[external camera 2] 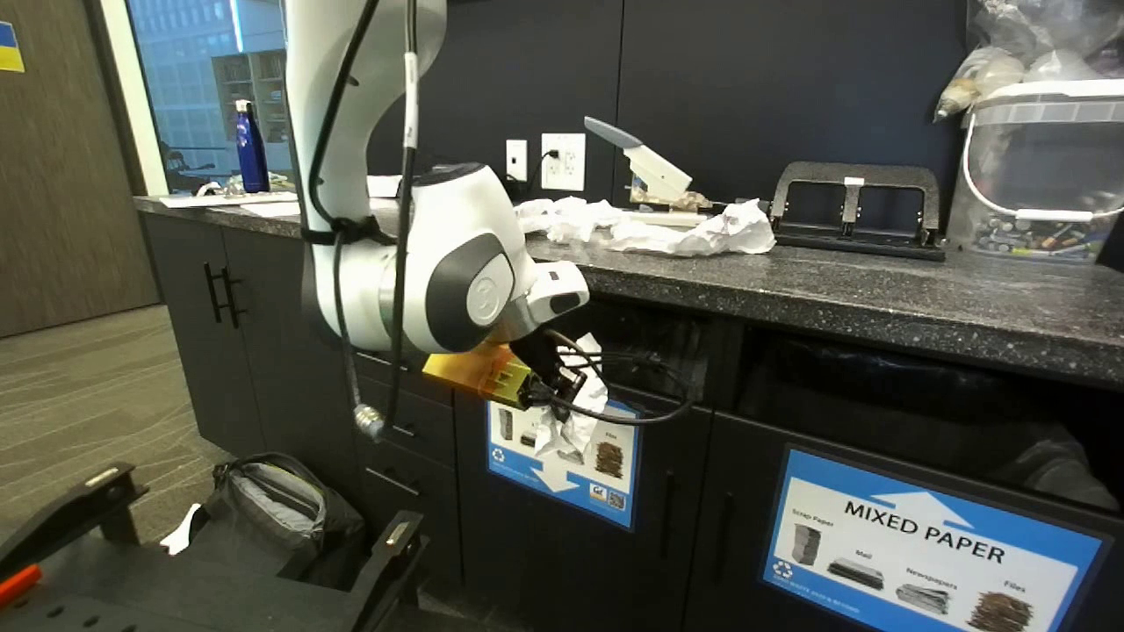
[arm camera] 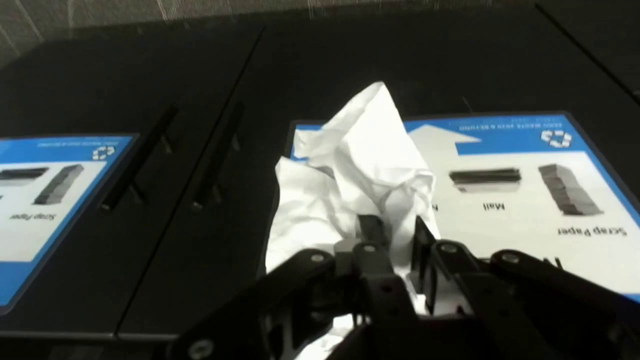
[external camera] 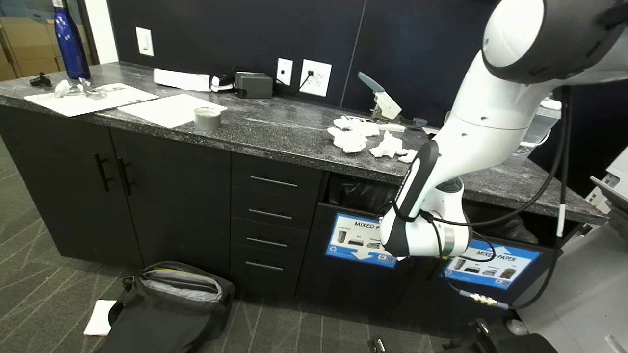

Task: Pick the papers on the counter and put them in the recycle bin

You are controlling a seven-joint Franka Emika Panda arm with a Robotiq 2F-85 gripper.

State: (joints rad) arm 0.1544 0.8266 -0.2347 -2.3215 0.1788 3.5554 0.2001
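Note:
My gripper (arm camera: 392,235) is shut on a crumpled white paper scrap (arm camera: 320,200) in the wrist view. In an exterior view the gripper (external camera 2: 566,391) holds the scrap (external camera 2: 575,430) below the counter's front edge, before a blue-and-white bin label (external camera 2: 606,496). The wrist hides the gripper in an exterior view. Several more crumpled papers (external camera: 349,139) lie on the dark speckled counter (external camera: 274,132); these papers also show in an exterior view (external camera 2: 702,235). The recycle bin is a cabinet opening with a black liner (external camera: 360,193), above a MIXED PAPER label (external camera: 363,238).
A second bin opening (external camera 2: 922,412) has its own label (external camera 2: 931,544). A stapler (external camera 2: 650,167), hole punch (external camera 2: 856,206) and clear bucket (external camera 2: 1041,167) stand behind the papers. Flat sheets (external camera: 171,109), a tape roll (external camera: 207,118) and a blue bottle (external camera: 71,44) are farther along. A bag (external camera: 171,309) lies on the floor.

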